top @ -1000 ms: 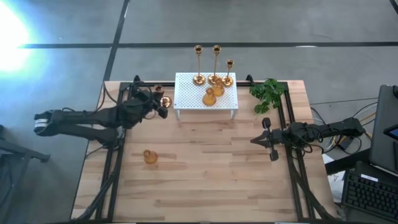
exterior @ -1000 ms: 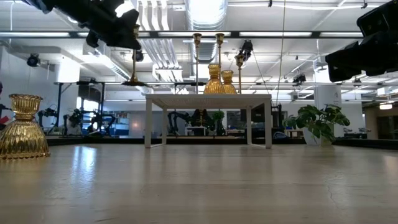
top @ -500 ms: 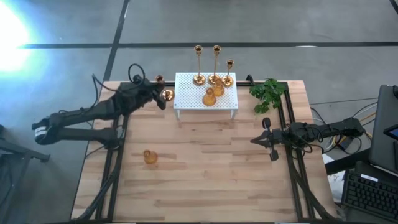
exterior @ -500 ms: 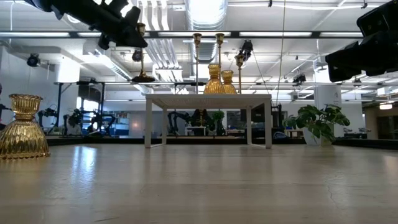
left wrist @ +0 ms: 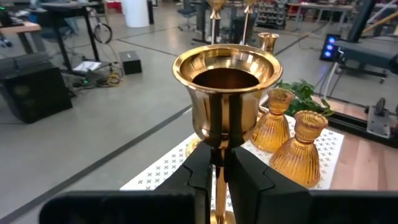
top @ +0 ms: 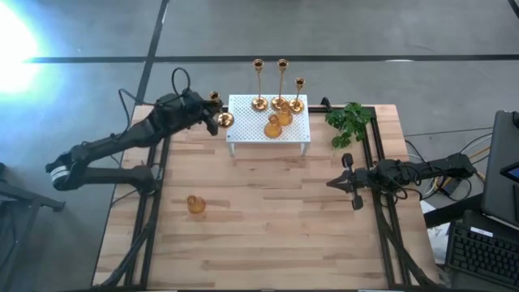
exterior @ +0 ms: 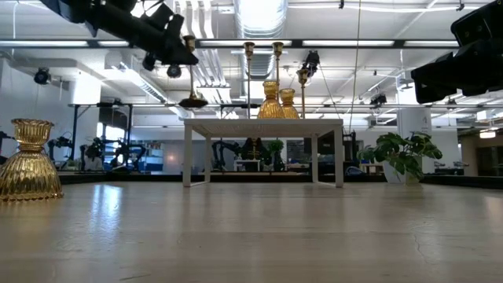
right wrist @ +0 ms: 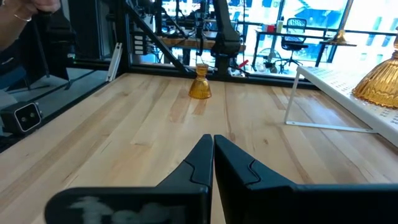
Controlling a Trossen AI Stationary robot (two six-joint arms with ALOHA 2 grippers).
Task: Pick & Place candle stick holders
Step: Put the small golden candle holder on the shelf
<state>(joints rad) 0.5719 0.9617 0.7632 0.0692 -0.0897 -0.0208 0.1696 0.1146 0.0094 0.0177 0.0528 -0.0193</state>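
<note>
Brass gleams in the left gripper (left wrist: 217,171), whose fingers are clamped on the thin stem of a tall candle stick holder (left wrist: 225,93) just under its wide cup, holding it in the air beside the left edge of the white perforated stand (top: 268,123). In the low view its round base hangs just above the level of the stand's top, so the likeliest trouble is that base clipping the rim on the way across and twisting the stem in a narrow pinch. On the stand, three tall holders (top: 279,83) line the far edge and two squat ribbed holders (left wrist: 291,135) sit in the middle, close together; a swinging base could knock any of them over, and a thin-stemmed one would probably topple easily. Set down tilted, the carried holder may tip too. One more squat holder (top: 195,204) stands alone on the wooden table (top: 268,235). The right gripper (top: 344,182) waits with fingers together over the table's right side, near the leafy sprig (top: 349,122).
</note>
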